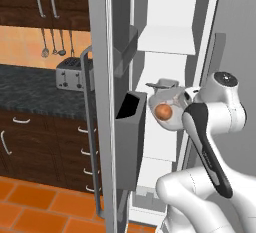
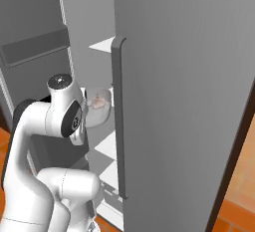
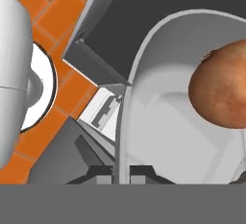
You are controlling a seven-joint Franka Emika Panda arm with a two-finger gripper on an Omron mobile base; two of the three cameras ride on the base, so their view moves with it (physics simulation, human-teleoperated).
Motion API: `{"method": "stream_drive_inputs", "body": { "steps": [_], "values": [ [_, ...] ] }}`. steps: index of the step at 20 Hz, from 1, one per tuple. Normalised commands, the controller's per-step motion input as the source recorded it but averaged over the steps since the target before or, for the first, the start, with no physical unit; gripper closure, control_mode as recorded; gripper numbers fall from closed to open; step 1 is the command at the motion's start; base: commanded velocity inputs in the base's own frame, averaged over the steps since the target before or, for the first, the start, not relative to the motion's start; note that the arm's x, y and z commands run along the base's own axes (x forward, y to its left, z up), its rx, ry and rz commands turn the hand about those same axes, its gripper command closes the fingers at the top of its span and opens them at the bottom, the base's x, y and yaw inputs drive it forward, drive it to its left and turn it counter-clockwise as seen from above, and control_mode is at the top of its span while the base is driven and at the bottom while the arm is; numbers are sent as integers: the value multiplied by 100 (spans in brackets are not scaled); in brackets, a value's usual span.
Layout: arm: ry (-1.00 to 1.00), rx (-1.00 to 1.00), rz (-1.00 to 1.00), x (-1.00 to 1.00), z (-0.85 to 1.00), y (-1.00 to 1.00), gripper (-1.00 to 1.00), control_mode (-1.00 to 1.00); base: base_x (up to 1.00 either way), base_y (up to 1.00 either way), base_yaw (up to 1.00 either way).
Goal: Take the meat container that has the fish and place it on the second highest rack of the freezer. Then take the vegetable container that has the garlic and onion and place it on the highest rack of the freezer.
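Note:
My gripper (image 3: 122, 172) is shut on the rim of the vegetable container (image 3: 158, 122), a see-through grey plastic tray. The tray (image 1: 172, 119) hangs tilted inside the open freezer (image 1: 172, 17), at mid height in front of the white shelves. The round orange-brown onion (image 1: 163, 111) lies in it and looms large in the hand view (image 3: 221, 88). The pale pinkish garlic (image 2: 98, 103) shows in the tray (image 2: 99, 114) from the right side. A white shelf (image 1: 167, 41) juts out well above the tray. Just above the tray, a grey tray-like shape (image 1: 162, 83) rests at a shelf's level; the grey fish lies across it.
The freezer's open door (image 1: 102, 102) stands left of the arm, with dark grey bins (image 1: 131, 127) close beside the tray. A second tall grey door (image 2: 184, 101) stands on the right. A toaster (image 1: 70, 73) sits on the dark counter (image 1: 30, 94). Orange floor tiles (image 3: 72, 93) lie below.

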Motion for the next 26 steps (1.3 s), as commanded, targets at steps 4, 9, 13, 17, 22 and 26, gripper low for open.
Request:
{"method": "stream_drive_inputs", "body": {
  "steps": [4,9,13,17,22,26],
  "values": [
    [-16,0,-9,-35,48,0,100,-100,0,0,0],
    [-17,1,-10,-4,74,0,100,-100,0,0,0],
    [-13,2,-7,0,84,0,100,-100,0,0,0],
    [-17,2,-4,3,80,0,100,-100,0,0,0],
    [-11,6,0,32,59,6,100,-100,0,0,0],
    [0,2,0,56,31,28,100,-100,0,0,0]
  ]
}}
